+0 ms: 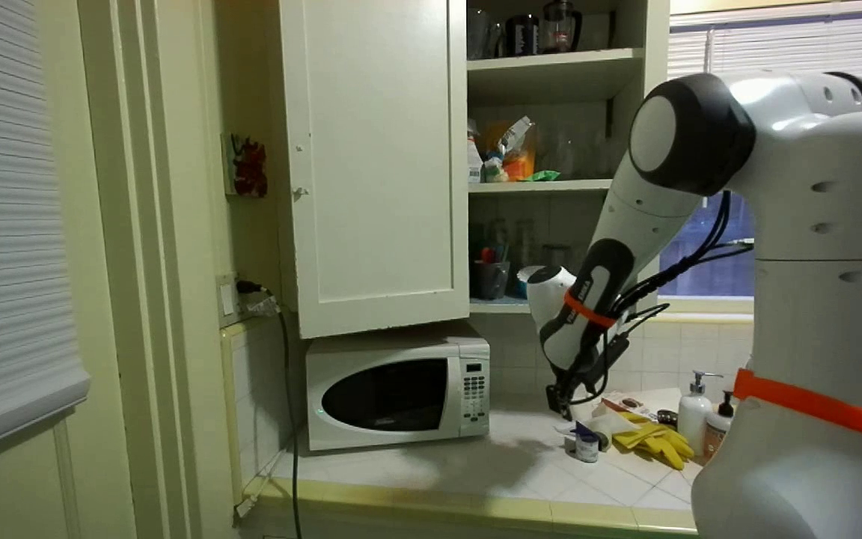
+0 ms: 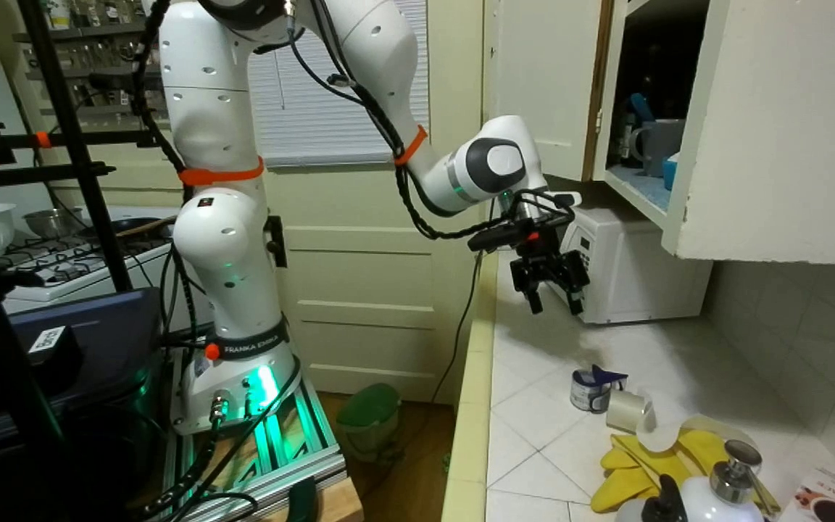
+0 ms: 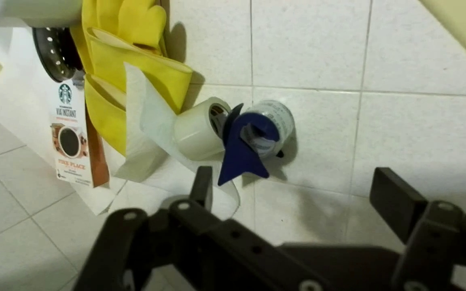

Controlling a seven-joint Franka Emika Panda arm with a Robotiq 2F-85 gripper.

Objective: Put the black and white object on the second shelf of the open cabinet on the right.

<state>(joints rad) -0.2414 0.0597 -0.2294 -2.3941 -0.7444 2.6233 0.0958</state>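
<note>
tape dispenser (image 3: 271, 121), white with a dark navy top, sits on the tiled counter (image 1: 491, 473), right of the microwave (image 1: 386, 397) as an exterior view has it. the gripper (image 3: 297, 198) hangs above the dispenser and nearer the microwave, its fingers (image 3: 397, 202) spread wide; tile and the dispenser's pointed end show in the space between them in the wrist view, while an exterior view shows a clear gap down to the dispenser, so the two are apart.

from the left, a dark cord (image 1: 295, 464) runs down beside the microwave. over the microwave is the cabinet door (image 1: 378, 165), and up to the microwave's right is the open cabinet (image 1: 657, 45). its second shelf (image 1: 536, 187), higher than the microwave, carries orange packages (image 1: 518, 161) on the left part; the arm (image 1: 640, 217) crosses in front of the shelf's right end in that view.

lower, right of the microwave, past the dispenser, a pale tape roll (image 3: 194, 135) lies on its side, so close to the dispenser that i cannot tell whether they touch. farther right of the microwave come a coffee box (image 3: 73, 133), yellow gloves (image 3: 144, 64), and a black piece with white dots (image 3: 53, 56), too little seen to name; farthest from it stand two pump bottles (image 1: 693, 419).
</note>
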